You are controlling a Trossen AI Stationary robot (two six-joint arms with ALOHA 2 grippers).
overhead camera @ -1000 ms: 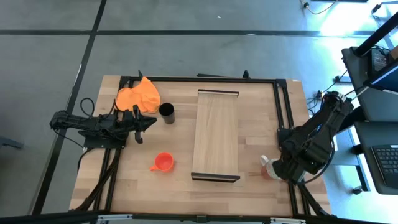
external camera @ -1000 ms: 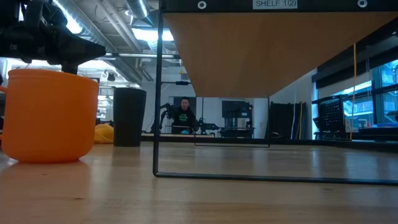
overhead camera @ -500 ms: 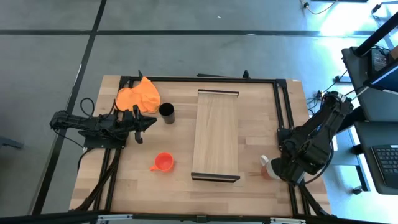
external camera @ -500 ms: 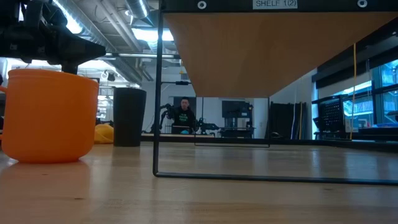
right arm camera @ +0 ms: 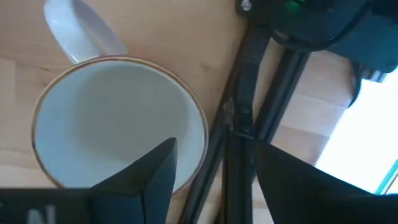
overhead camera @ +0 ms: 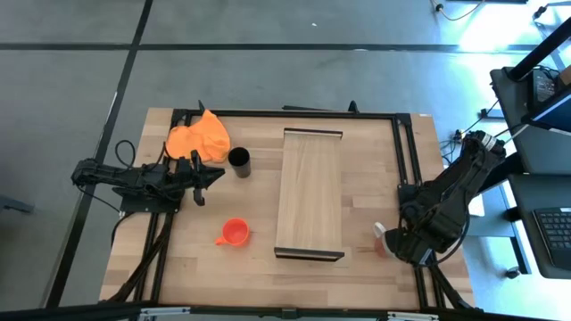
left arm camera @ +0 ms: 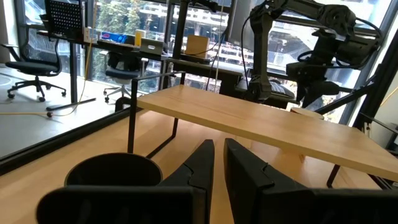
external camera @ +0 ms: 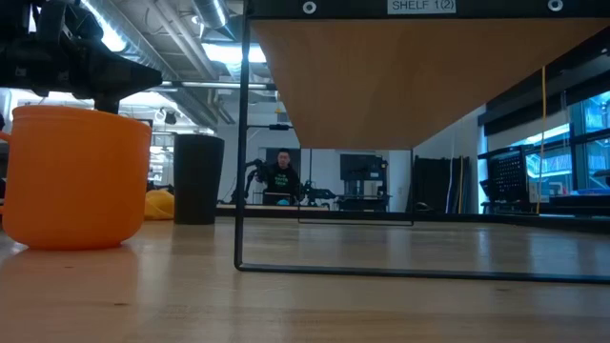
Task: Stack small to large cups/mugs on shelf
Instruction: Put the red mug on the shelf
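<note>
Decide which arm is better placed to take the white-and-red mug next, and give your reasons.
The right. The right gripper hangs open directly above the white-and-red mug, one finger over its mouth. The left gripper waits by the black cup, across the shelf.

A robotics lab or office: beyond the wooden table (overhead camera: pixel 259 259) stand office chairs (left arm camera: pixel 32 68), desks with monitors (external camera: pixel 360 171), exposed ceiling pipes (external camera: pixel 181 43) and a seated person (external camera: pixel 281 174).

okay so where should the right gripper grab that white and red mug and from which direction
Probably the rim wall, from straight above. The white-and-red mug stands upright, mouth open, and the right gripper hangs over it open, one finger above the mouth. Its handle points away, so skip it.
</note>
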